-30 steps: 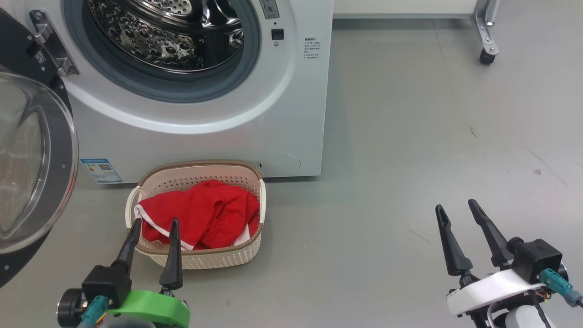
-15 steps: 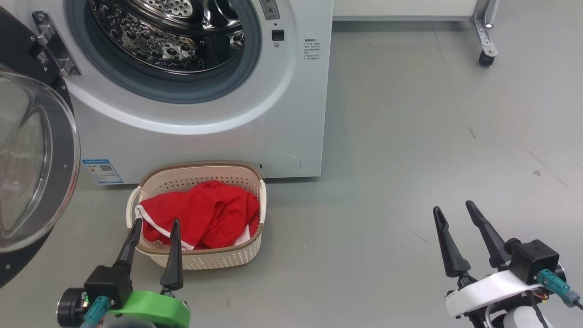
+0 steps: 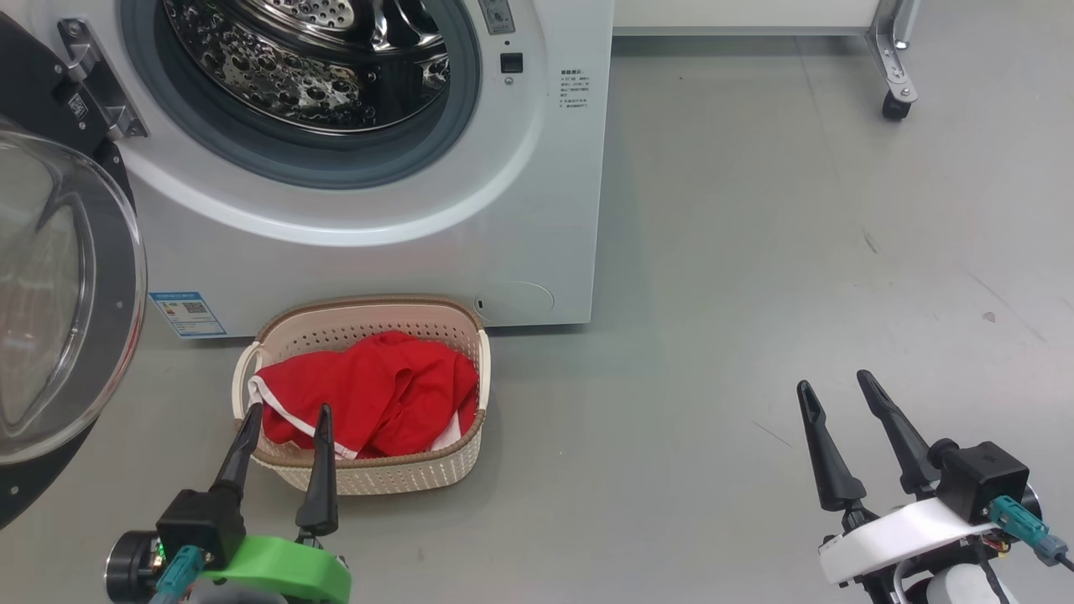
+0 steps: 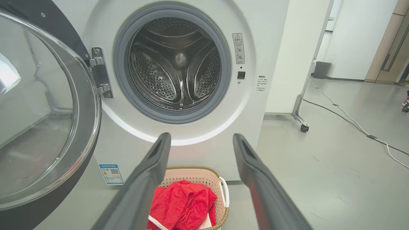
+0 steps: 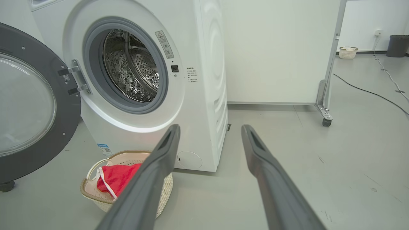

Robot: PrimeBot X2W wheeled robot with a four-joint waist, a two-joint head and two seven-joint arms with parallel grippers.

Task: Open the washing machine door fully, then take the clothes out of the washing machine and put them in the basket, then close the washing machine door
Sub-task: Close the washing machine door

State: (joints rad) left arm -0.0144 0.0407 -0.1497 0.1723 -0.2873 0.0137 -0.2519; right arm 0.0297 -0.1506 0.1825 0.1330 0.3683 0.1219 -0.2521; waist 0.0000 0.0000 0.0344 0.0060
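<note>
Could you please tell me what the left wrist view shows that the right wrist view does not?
Left wrist view: the drum's back wall, seen head-on, and a brown doorway. Right wrist view: the washing machine's side panel and a second small basket by the far wall. Both: the open washing machine door, the clothes in the basket, a castor.

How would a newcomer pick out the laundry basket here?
Find the big white front-loading washing machine, its black-rimmed glass door swung open. On the floor below its port sits a small cream perforated plastic basket with a brown woven-look rim. The bright red, white-trimmed clothes inside set it apart.
</note>
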